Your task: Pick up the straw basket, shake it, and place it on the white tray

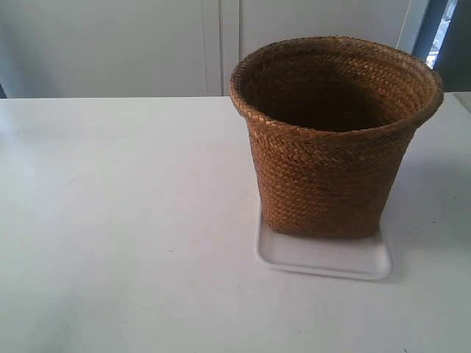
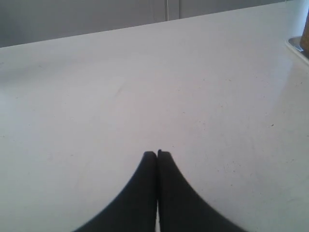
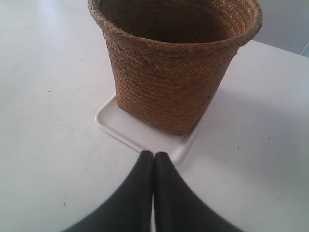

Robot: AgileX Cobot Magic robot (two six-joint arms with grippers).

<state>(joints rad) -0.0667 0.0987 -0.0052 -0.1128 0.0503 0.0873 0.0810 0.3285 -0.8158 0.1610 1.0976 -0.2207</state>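
Note:
The brown braided straw basket [image 1: 335, 140] stands upright on the white tray [image 1: 324, 259], right of centre in the exterior view, its inside dark. The right wrist view shows the same straw basket [image 3: 171, 67] on the white tray [image 3: 113, 123], with my right gripper [image 3: 154, 154] shut and empty just short of the tray's near corner. My left gripper [image 2: 157, 153] is shut with nothing in it over bare table; a corner of the white tray [image 2: 298, 48] and a sliver of the basket [image 2: 306, 36] show at that view's edge. Neither arm appears in the exterior view.
A white table [image 1: 125, 220] carries everything. Pale cabinet doors [image 1: 147, 44] run along behind its far edge, and a window strip [image 1: 441, 29] shows at the back right.

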